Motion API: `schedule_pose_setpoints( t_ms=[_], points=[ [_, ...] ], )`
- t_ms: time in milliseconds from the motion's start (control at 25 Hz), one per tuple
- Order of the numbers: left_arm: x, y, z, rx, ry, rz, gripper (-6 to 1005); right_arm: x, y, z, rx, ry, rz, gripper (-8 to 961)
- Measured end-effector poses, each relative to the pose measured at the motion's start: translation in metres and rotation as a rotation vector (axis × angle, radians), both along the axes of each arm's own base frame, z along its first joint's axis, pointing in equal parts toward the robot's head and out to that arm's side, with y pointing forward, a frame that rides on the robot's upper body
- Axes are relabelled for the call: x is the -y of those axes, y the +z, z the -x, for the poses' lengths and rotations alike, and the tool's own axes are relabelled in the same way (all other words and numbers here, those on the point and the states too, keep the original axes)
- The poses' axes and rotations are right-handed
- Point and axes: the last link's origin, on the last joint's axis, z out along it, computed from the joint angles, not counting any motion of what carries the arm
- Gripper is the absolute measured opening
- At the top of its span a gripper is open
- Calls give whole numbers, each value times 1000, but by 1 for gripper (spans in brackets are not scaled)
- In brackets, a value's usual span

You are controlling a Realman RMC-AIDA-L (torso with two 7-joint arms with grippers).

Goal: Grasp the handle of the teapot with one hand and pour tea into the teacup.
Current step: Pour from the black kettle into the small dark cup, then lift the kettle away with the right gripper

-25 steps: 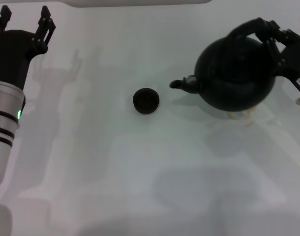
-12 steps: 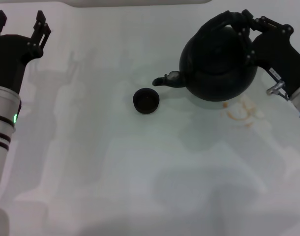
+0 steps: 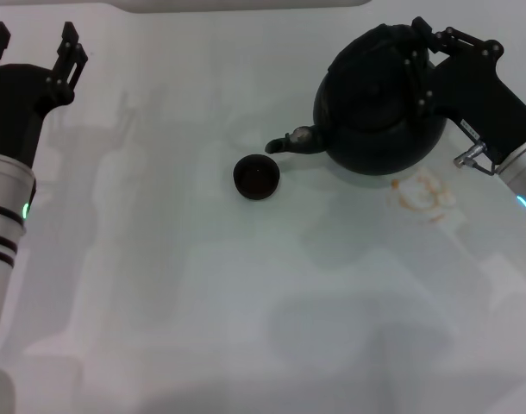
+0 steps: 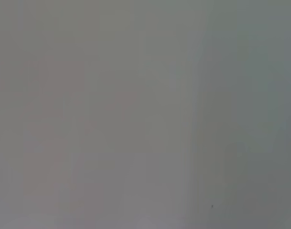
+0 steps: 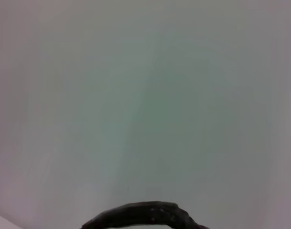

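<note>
In the head view the black round teapot (image 3: 377, 108) hangs above the table at the far right. Its spout (image 3: 286, 142) points left and dips slightly, ending just up and to the right of the small dark teacup (image 3: 256, 176). My right gripper (image 3: 421, 53) is shut on the arched handle (image 3: 401, 33) at the pot's top. The right wrist view shows only a black arc of the handle (image 5: 140, 214) over the pale table. My left gripper (image 3: 32, 45) stands open and idle at the far left, holding nothing.
Brown ring stains (image 3: 422, 194) mark the white table (image 3: 246, 302) below and right of the pot. The pot's shadow falls on the table under it. The left wrist view shows only blank pale surface.
The teapot in my right gripper has moved off the stained spot and travelled left toward the teacup, the spout now close to the cup. The left arm barely shifted.
</note>
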Motion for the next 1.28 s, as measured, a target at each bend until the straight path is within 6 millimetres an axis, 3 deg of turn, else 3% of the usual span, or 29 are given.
schedule_pose_setpoints(
  t_ms=[1280],
  points=[
    [1,-1,1,0,6,8,860,-2,-6,9,183,88,-84,132]
  ],
)
